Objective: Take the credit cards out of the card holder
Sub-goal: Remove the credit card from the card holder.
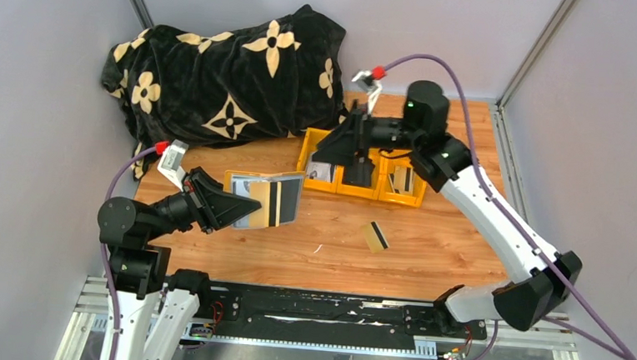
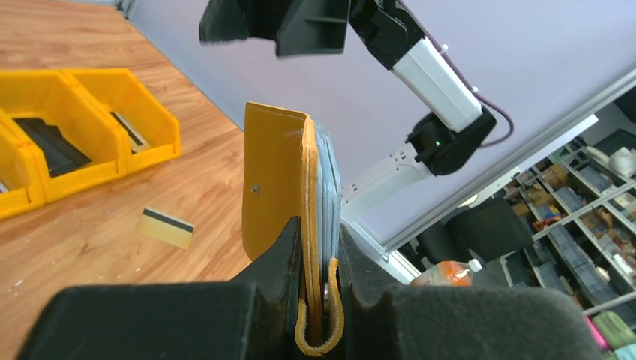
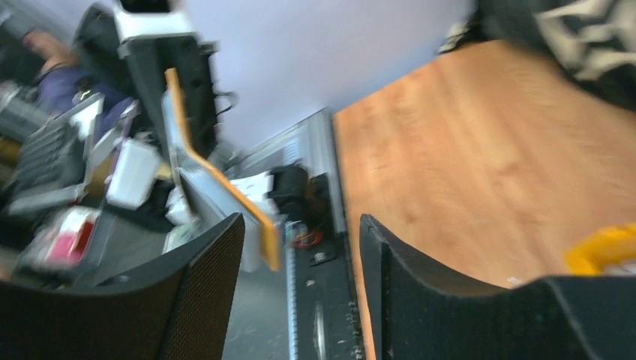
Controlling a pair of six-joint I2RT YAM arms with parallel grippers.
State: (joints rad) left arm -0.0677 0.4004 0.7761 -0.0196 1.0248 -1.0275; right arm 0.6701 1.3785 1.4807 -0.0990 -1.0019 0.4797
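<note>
**Item:** card holder [image 1: 252, 180], mustard-tan with a grey lining, folding.

**Location:** pinched by the left end effector [image 2: 319, 289], whose fingers press together on the holder's lower edge. The body stands out beyond the fingertips, lifted off the tabletop [image 1: 436, 246].

**Contents:** credit cards [image 1: 276, 204] with dark stripes show in the pockets on the upturned face. I cannot tell how many.

**Already out:**
- A loose card [image 1: 376, 236], tan-gold with a black stripe, lies flat on the tabletop, well ahead of the left end effector.
- Further cards sit in the yellow bin tray [image 1: 356, 191], directly beneath the right end effector [image 1: 341, 160].

**Right end effector:** fingers spread with nothing between them, facing the holder from well apart.

**Handling (judged):**
- The cards are light, thin, stiff and slick, so a shallow pinch may slip.
- They are best taken by an exposed short edge and drawn straight along the pocket.
- The holder is soft and gripped at one edge only, so it is likely to bend or swing under the pull.

**Other:** a black floral blanket [image 1: 222, 66] is heaped far beyond both end effectors.
</note>
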